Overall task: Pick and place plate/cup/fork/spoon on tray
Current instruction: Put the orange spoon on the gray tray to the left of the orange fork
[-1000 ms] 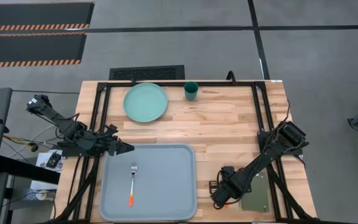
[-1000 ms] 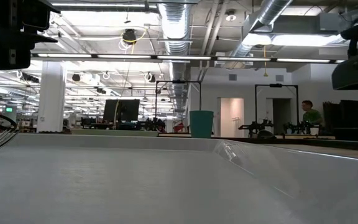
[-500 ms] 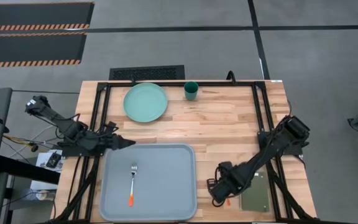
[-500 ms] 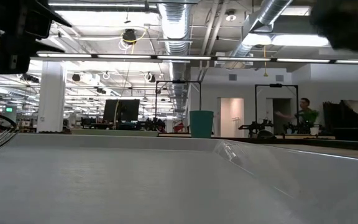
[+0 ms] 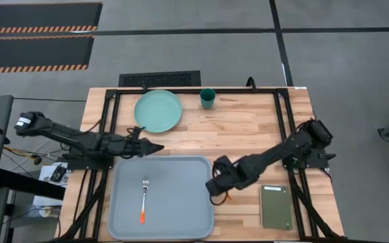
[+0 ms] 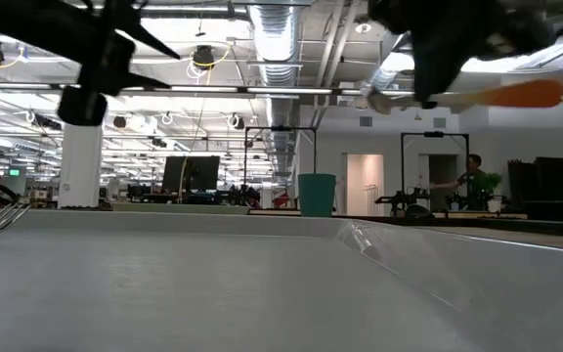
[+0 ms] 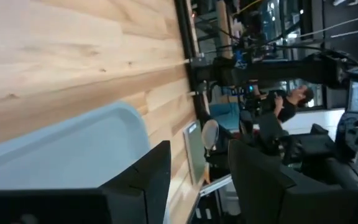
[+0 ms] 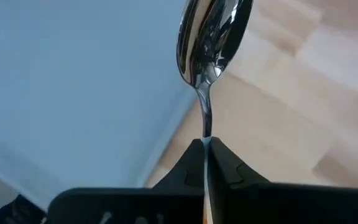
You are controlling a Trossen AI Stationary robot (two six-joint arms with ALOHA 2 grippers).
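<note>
The small silver metal spoon (image 8: 211,37) with the orange handle tip is pinched tight by the right gripper (image 5: 216,188), bowl pointing ahead, right at the pale grey-blue rectangular tray's (image 5: 194,169) right rim; the left gripper (image 5: 155,148), fingers parted, is moving near the tray's far edge.

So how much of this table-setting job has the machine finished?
About a quarter. The fork already lies on the tray. The right gripper holds the spoon at the tray's right edge, not yet set down. The plate and cup wait on the table's far side; the left gripper moves, open, near the plate.
</note>
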